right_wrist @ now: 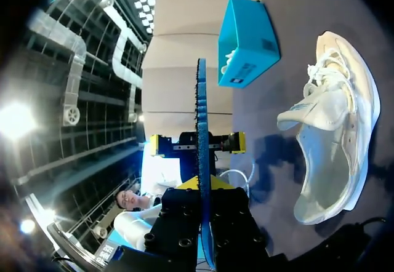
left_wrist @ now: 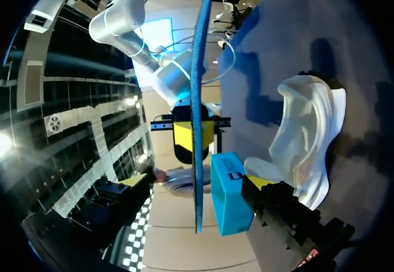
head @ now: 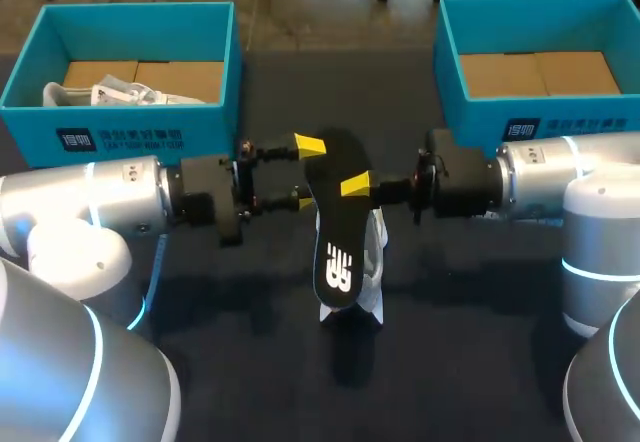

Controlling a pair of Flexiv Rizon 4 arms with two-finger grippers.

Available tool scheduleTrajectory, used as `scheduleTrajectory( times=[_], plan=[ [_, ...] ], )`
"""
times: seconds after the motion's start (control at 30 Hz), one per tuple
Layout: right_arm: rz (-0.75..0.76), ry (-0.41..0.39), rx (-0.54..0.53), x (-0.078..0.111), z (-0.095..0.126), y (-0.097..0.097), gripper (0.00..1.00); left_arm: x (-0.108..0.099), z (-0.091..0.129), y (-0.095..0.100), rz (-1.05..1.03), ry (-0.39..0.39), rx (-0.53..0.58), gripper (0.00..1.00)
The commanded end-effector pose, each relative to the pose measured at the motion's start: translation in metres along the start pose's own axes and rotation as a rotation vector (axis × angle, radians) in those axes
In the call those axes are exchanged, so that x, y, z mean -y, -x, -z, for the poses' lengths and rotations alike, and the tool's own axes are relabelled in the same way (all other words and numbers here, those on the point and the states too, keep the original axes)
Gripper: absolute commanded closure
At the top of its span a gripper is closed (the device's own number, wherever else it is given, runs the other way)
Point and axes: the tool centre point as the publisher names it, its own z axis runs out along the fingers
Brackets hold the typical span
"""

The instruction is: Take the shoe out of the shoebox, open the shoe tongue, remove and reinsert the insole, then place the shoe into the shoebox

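Jaws of right gripper [head: 350, 186], head view: clenched on black insole [head: 338, 222], level over white shoe [head: 374, 262] on table [head: 480, 342].
Jaws of left gripper [head: 306, 174]: released, spread wide at insole's edge.
Left wrist view: insole [left_wrist: 197, 69] edge-on between own spread fingers [left_wrist: 261, 182], clear of both; shoe [left_wrist: 308, 143] beside on table.
Right wrist view: insole [right_wrist: 201, 112] pinched in own gripper [right_wrist: 200, 186]; shoe [right_wrist: 332, 130] on table beside.

Dark table [head: 470, 362]; blue box [head: 470, 117] far right, cardboard floor.
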Motion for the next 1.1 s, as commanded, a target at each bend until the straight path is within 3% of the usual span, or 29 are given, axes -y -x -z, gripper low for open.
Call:
scheduleTrajectory(
  times=[0.03,0.3,0.47,0.9,1.07,1.1],
  plan=[
    [0.007,0.008,0.006,-0.0015,-0.0067,-0.0013,1.00,0.0012,-0.0102,-0.0007,-0.014,0.000,0.003,0.00],
    [0.023,0.017,0.011,-0.0045,-0.0090,-0.0023,1.00,0.0027,-0.0135,-0.0007,-0.004,0.002,0.003,0.03],
    [0.028,0.022,0.009,-0.0033,-0.0103,-0.0023,1.00,0.0039,-0.0145,-0.0015,-0.005,-0.012,0.000,0.42],
    [0.028,0.027,0.005,-0.0023,-0.0090,-0.0007,1.00,0.0082,-0.0139,-0.0027,0.004,-0.010,-0.007,0.56],
    [0.033,0.026,0.004,-0.0033,-0.0083,-0.0008,1.00,0.0086,-0.0142,-0.0038,0.002,-0.012,-0.011,0.68],
    [0.033,0.025,0.005,-0.0033,-0.0082,-0.0009,1.00,0.0084,-0.0145,-0.0036,0.002,-0.010,-0.010,0.75]
  ],
)
